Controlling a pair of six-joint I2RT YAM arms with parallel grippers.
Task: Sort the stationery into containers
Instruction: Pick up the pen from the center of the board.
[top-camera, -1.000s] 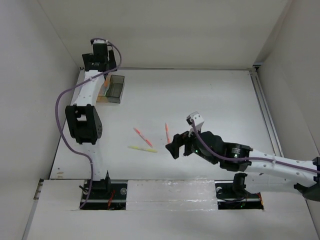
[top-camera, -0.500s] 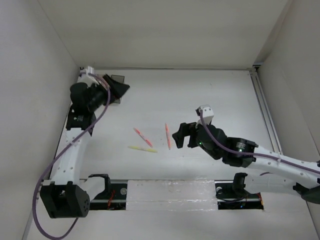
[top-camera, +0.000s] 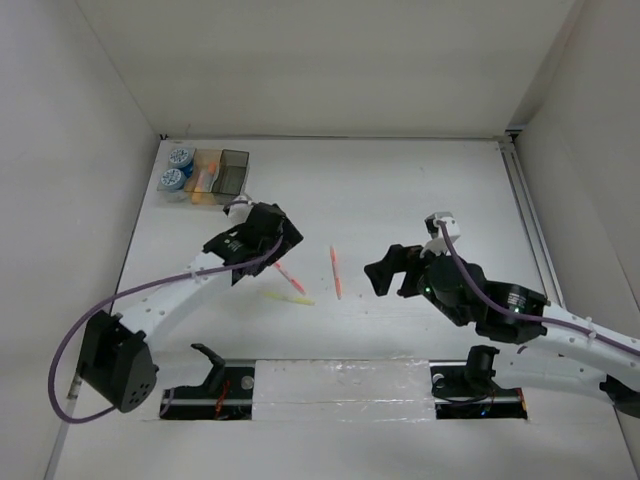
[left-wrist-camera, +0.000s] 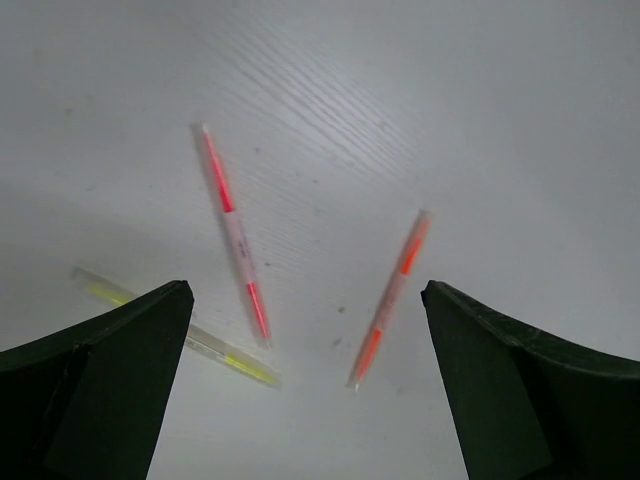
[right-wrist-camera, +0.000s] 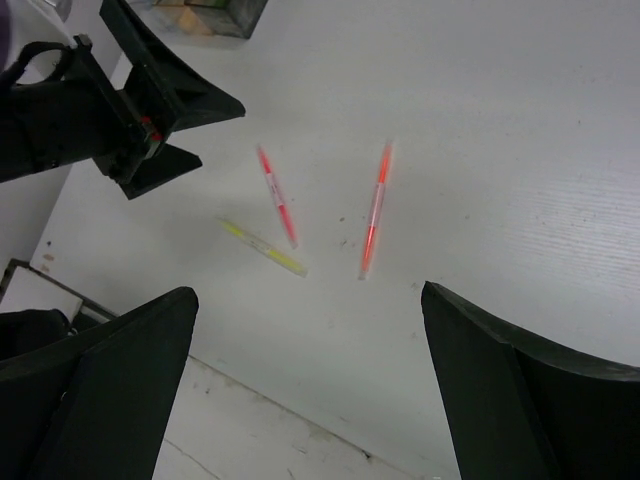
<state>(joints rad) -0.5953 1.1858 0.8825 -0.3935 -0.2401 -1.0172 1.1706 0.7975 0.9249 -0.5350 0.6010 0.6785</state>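
On white table (top-camera: 420, 190) between white walls (top-camera: 330, 60), three pens (top-camera: 336, 272), left tool (top-camera: 282, 241) and right tool (top-camera: 384, 272) spread apart

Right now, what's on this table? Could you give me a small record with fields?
Loose on the table: two orange-red pens, one yellow pen
Containers: three joined bins in the far left corner
Already binned: two blue-and-white rolls in the clear bin; orange items in the amber bin
Left jaws: open, holding nothing, over the pens
Right jaws: open, holding nothing, right of the pens
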